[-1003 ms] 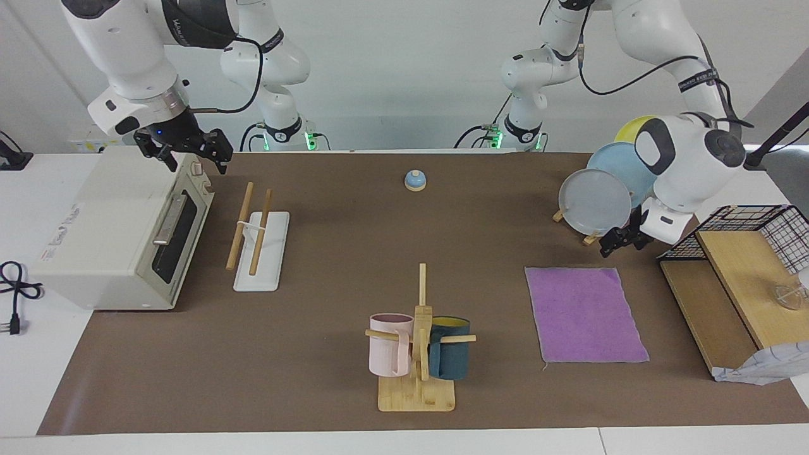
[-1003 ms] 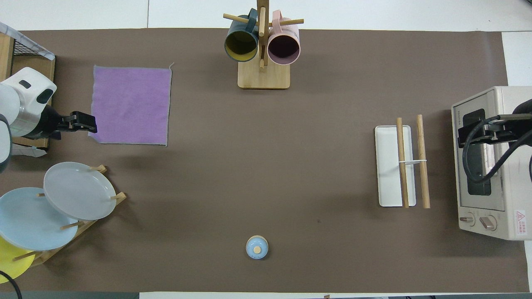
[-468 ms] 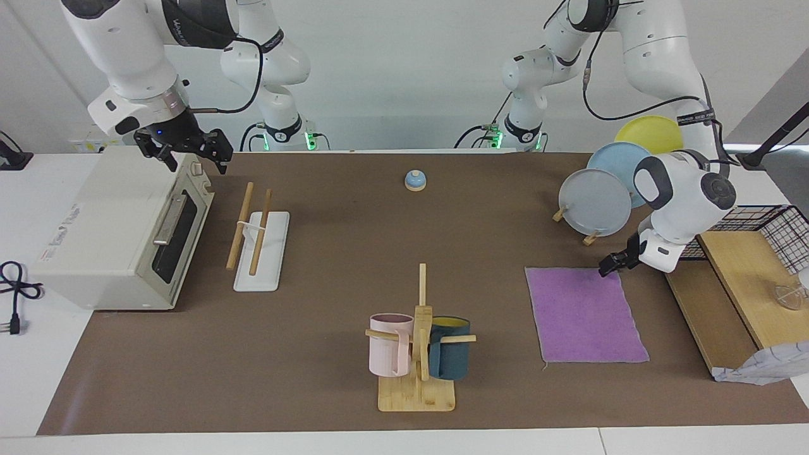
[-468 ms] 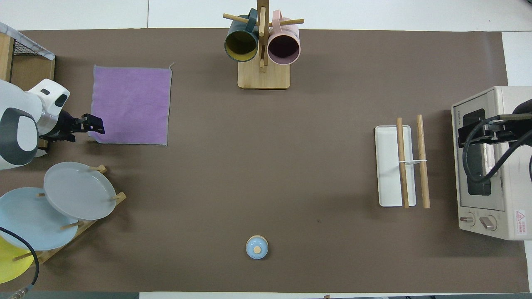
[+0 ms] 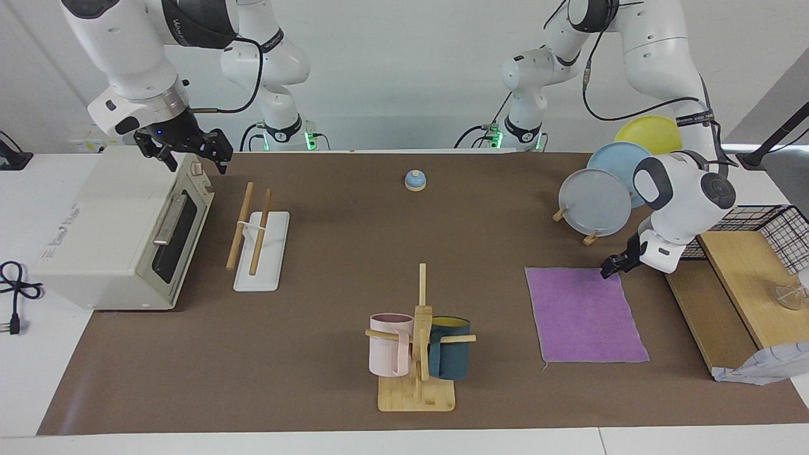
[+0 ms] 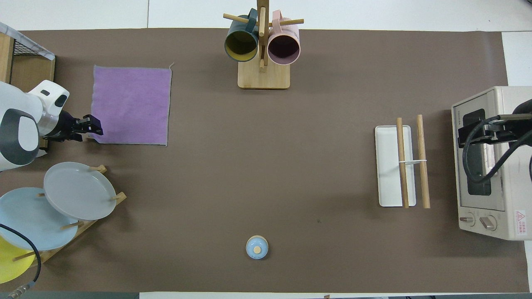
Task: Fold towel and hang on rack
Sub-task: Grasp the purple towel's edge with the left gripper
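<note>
**Left gripper at the towel's corner, right arm waiting over the oven**

The left arm is bending down from its base, its forearm dropping steeply and its wrist turning toward the towel (image 5: 584, 314), so the left gripper (image 5: 610, 268) is pointing almost straight down. Its tips are sitting at the corner of the towel that is nearest the robots at the left arm's end of the table; whether they are touching the cloth, and whether they are spread or pressed together, I cannot tell.

The towel is lying flat on the brown table mat (image 5: 328, 303), purple face up, between the plate stand (image 5: 597, 196) and the wooden shelf (image 5: 727, 303), with the mug tree (image 5: 418, 341) toward the middle of the table.

The right arm is waiting, its elbow high and its wrist angling downward. The right gripper (image 5: 189, 148) is hanging over the toaster oven (image 5: 120, 234), with its fingers spread apart and nothing between them.

The rack (image 5: 256, 243) is standing just beside the oven at the right arm's end of the table, well apart from the towel, its two dowels slanting above the white base. A small blue bell (image 5: 415, 181) is sitting near the robots at mid-table.
</note>
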Controlling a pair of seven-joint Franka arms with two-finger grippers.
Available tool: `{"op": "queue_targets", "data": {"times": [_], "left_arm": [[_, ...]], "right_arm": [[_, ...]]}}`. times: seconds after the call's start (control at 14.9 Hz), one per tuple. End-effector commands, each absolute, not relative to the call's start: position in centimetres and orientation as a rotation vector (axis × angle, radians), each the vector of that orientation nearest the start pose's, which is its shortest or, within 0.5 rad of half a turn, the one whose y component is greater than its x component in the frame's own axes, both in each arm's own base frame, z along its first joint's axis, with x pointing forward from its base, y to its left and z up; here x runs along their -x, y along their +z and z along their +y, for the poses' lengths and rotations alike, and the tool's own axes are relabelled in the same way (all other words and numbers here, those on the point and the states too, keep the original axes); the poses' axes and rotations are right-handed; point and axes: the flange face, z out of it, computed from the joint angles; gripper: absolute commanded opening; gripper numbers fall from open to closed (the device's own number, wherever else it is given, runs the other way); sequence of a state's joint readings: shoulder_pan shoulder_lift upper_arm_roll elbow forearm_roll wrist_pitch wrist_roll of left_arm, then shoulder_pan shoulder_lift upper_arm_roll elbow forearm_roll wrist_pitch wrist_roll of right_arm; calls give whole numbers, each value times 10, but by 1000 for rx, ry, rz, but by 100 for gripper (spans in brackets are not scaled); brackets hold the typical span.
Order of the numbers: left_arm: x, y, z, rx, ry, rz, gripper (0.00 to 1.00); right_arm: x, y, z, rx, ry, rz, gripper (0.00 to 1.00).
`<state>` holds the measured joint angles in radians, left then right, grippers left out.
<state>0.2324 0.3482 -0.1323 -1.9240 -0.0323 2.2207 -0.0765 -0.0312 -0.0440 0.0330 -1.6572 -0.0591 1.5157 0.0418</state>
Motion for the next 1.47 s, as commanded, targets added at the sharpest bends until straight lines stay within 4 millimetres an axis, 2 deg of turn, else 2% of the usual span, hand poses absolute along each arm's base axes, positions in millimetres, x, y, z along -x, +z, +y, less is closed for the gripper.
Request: {"op": "queue_targets", "data": {"times": [0.0, 0.07, 0.13, 0.33, 0.4, 0.8, 1.0, 1.14, 1.27, 1.4], "left_arm": [[-609, 300, 69, 3209, 57, -339, 62], [-609, 300, 75, 3208, 56, -353, 59], [-609, 301, 75, 3208, 56, -353, 50], [-610, 301, 69, 3209, 62, -338, 10], [-609, 300, 68, 3208, 64, -331, 0], [-611, 300, 65, 3208, 59, -297, 0], [-612, 304, 63, 3212, 46, -135, 0], [-613, 313, 54, 3166, 37, 40, 0], [-614, 334, 29, 3077, 18, 213, 0], [-611, 354, -16, 3029, 54, 341, 0]], "right_arm": [[-526, 604, -6, 3196, 163, 43, 100], [-526, 604, -6, 3196, 163, 43, 100], [-526, 604, -6, 3196, 163, 43, 100], [-526, 604, -6, 3196, 163, 43, 100], [-526, 604, -6, 3196, 163, 43, 100], [-526, 604, -7, 3196, 163, 45, 100], [-526, 604, -6, 3196, 163, 43, 100], [-526, 604, -7, 3196, 163, 45, 100], [-526, 604, -7, 3196, 163, 45, 100], [-526, 604, -7, 3196, 163, 45, 100]]}}
